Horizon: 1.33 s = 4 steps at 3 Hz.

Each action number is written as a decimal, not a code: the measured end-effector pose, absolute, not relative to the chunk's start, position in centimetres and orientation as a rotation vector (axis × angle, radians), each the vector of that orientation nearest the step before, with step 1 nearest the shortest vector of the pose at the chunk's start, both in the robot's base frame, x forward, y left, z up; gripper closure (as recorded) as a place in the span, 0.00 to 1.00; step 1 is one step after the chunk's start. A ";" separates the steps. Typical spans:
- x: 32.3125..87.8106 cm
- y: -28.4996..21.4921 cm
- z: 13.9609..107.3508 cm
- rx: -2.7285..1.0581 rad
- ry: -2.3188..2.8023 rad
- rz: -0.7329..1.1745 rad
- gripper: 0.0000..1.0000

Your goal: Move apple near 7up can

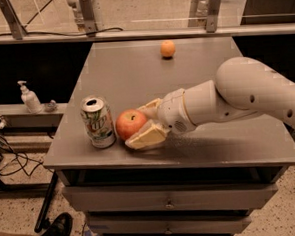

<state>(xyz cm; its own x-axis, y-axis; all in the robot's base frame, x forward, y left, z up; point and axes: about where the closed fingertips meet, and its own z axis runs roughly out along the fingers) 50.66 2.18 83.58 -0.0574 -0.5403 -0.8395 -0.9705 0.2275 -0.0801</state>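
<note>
The red-orange apple rests on the grey table near its front left edge, right beside the white and green 7up can, almost touching it. The can stands upright with its silver top open. My gripper reaches in from the right on a white arm. Its cream fingers stand on either side of the apple, one in front and one behind, and are letting it go.
A small plain orange fruit lies at the far edge of the table. Drawers sit under the tabletop. A soap dispenser stands on a low shelf to the left. A person's shoe shows at the bottom left.
</note>
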 end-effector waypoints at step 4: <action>51.4 -9.1 90.8 -1.277 1.757 0.502 0.00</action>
<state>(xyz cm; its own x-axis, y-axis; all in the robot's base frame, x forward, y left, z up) 51.36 -9.06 90.76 -0.0832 -0.5498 -0.8311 -0.9059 0.3892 -0.1668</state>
